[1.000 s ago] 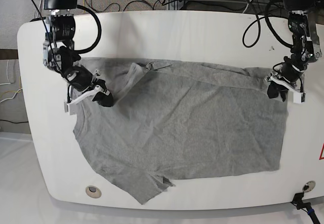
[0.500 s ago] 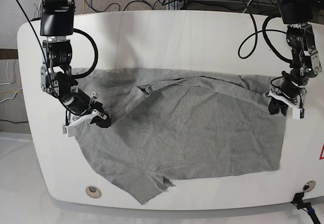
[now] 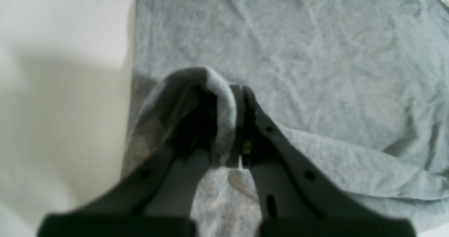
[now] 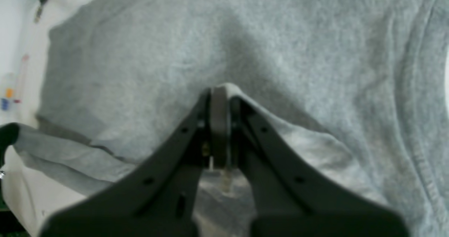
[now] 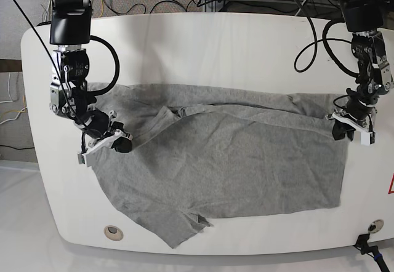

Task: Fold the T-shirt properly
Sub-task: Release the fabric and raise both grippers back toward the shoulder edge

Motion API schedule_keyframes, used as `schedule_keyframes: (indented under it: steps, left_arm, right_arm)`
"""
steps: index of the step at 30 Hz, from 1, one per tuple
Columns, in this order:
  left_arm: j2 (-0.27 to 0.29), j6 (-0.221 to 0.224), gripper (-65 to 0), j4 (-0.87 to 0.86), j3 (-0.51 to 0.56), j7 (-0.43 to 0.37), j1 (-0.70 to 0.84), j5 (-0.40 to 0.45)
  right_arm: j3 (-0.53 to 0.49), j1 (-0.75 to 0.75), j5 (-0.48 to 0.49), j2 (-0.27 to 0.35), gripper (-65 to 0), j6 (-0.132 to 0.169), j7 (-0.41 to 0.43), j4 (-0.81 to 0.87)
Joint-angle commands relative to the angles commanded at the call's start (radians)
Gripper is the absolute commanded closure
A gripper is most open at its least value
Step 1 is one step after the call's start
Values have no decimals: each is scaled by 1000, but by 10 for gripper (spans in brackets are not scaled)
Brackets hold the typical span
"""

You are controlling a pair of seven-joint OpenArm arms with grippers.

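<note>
The grey T-shirt (image 5: 246, 161) lies across the middle and lower part of the base view, spread over the white worktop (image 5: 215, 44). Its upper part is doubled over, and a raised fold runs from the left of the frame to the right between the two arms. At the left of the frame, the right gripper (image 5: 126, 143) has its fingers closed on a pinch of the cloth. At the right of the frame, the left gripper (image 5: 343, 132) also has its fingers closed on the fabric, which rises between them in a small loop in the left wrist view. One short sleeve (image 5: 169, 228) points toward the bottom edge, left of centre. A round disc (image 5: 113, 232) sits in the worktop at lower left, just beside the shirt.
</note>
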Motion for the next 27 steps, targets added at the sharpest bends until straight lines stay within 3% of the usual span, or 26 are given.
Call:
schedule_keyframes:
  steps: [13, 14, 16, 17, 18, 20, 24, 27]
  left_arm:
    - [-21, 0, 0, -2, -2, 0, 3, 0]
    - [-21, 0, -33, -2, -2, 0, 3, 0]
    - [-29, 2, -227, -2, -2, 0, 5, 2]
    - [-34, 2, -314, -2, -2, 0, 5, 9]
    - [-34, 11, -388, -2, -2, 0, 5, 31]
    - [-34, 29, -462, -2, -2, 0, 5, 87]
    - [-37, 23, -465, 2, -2, 0, 5, 146]
    - [-68, 14, -468, 12, -2, 0, 29, 147]
  right_arm:
    - [2, 32, -14, 2, 0, 0, 3, -63]
    - [2, 34, -14, 2, 0, 0, 3, -72]
    - [2, 35, -14, 3, 0, -8, 3, -89]
    - [2, 35, -14, 3, -19, -9, 3, -89]
    - [2, 35, -15, 3, -85, -9, 3, -89]
    - [2, 35, -51, 3, -205, -9, 3, -84]
    - [3, 26, -137, 3, -373, -9, 3, -35]
    - [3, -25, -186, 14, -401, -9, 3, 58]
